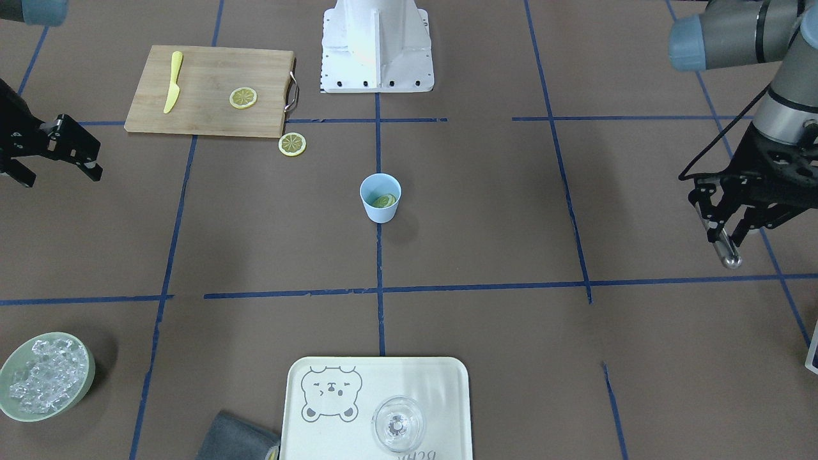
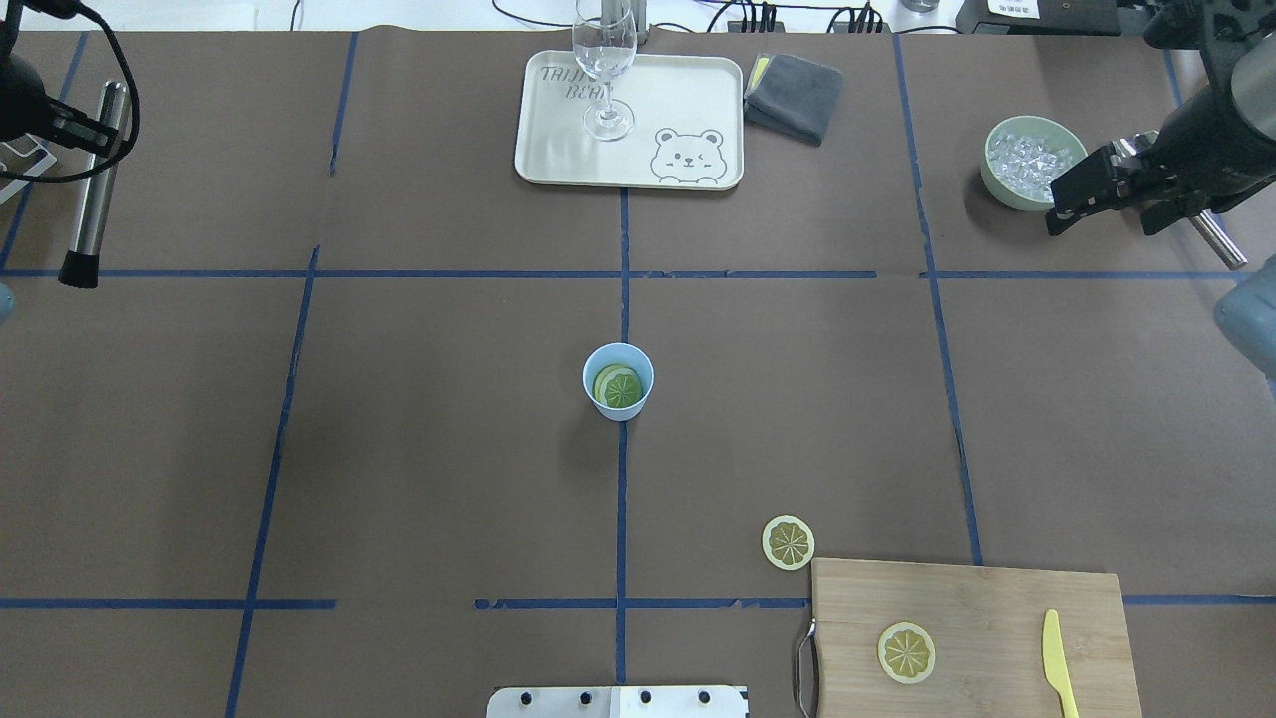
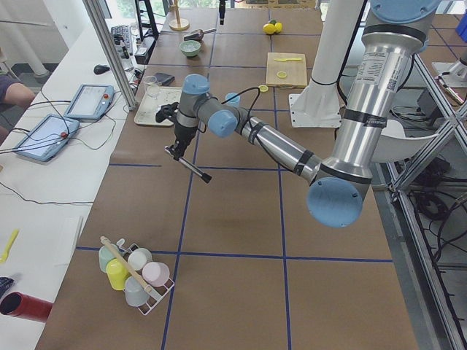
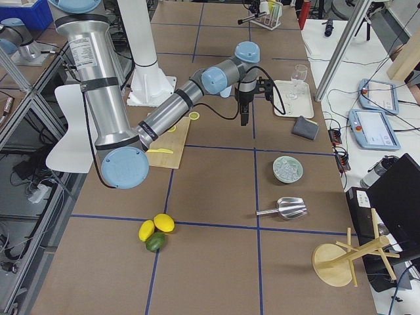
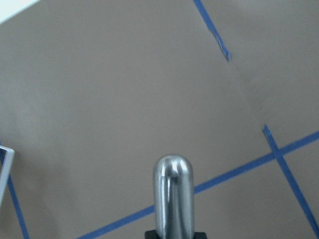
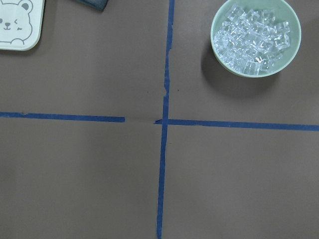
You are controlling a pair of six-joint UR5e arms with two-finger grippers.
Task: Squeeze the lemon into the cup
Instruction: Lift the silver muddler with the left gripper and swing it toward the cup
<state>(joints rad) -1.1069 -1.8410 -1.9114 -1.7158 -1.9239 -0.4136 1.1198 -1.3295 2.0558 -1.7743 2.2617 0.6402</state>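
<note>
The light-blue cup [image 1: 380,207] [image 2: 618,404] stands upright at the table's centre with two lemon slices [image 2: 618,386] lying inside it. A third lemon slice [image 1: 292,144] [image 2: 788,542] lies flat on the table beside the board. A fourth lemon slice [image 1: 243,98] [image 2: 906,652] rests on the board. My left gripper [image 1: 725,231] hangs far off to one side of the cup, shut on a steel rod [image 2: 95,189] [image 5: 173,196]. On the opposite side, my right gripper [image 1: 61,171] [image 2: 1105,214] is open with nothing in it, near the ice bowl.
A wooden cutting board [image 2: 997,618] carries a yellow knife [image 2: 1059,663]. A pale-green bowl of ice [image 2: 997,184] [image 6: 219,55], a bear tray [image 2: 558,150] with a clear glass [image 2: 604,70], and a grey cloth [image 2: 795,95] line the far edge.
</note>
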